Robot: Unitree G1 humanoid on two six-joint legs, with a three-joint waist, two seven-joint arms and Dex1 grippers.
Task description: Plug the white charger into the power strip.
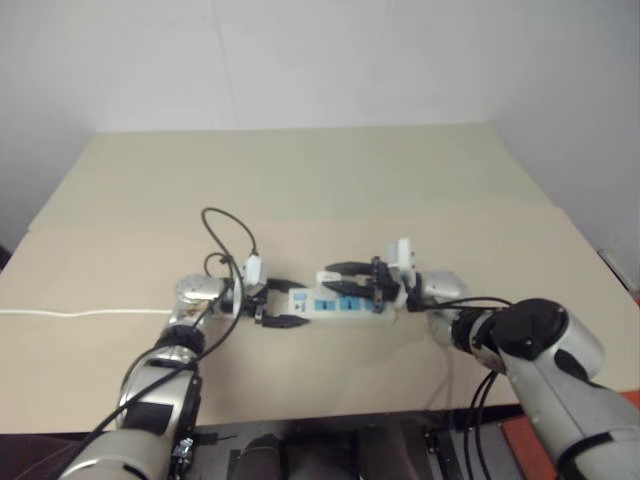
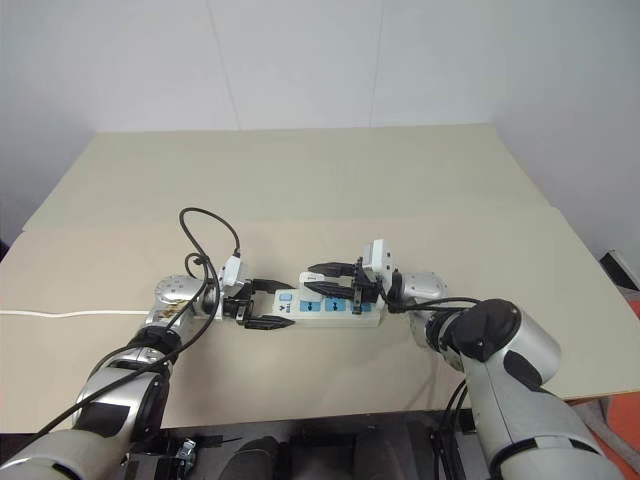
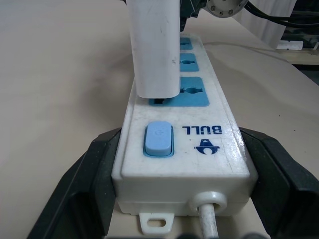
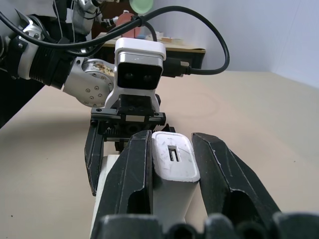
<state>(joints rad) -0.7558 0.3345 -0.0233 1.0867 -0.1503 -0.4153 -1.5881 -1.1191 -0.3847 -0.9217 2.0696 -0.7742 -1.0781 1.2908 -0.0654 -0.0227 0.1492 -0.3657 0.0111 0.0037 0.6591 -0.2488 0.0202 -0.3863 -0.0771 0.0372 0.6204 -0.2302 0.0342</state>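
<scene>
You're clamping the strip left, gripping the charger right; it's standing at the socket, and tilting risks jamming the prongs.

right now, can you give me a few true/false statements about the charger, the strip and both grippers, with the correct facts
1. The left gripper clamps the switch end of the power strip. True.
2. The white charger lies loose on the table. False: the right gripper is shut on it, holding it over the strip.
3. The charger stands at the blue socket nearest the blue switch. True, though whether it is fully seated cannot be told.
4. The strip has five socket faces. False: three blue socket faces show.
5. The strip's cord leaves from the end that the left gripper holds. True.
</scene>
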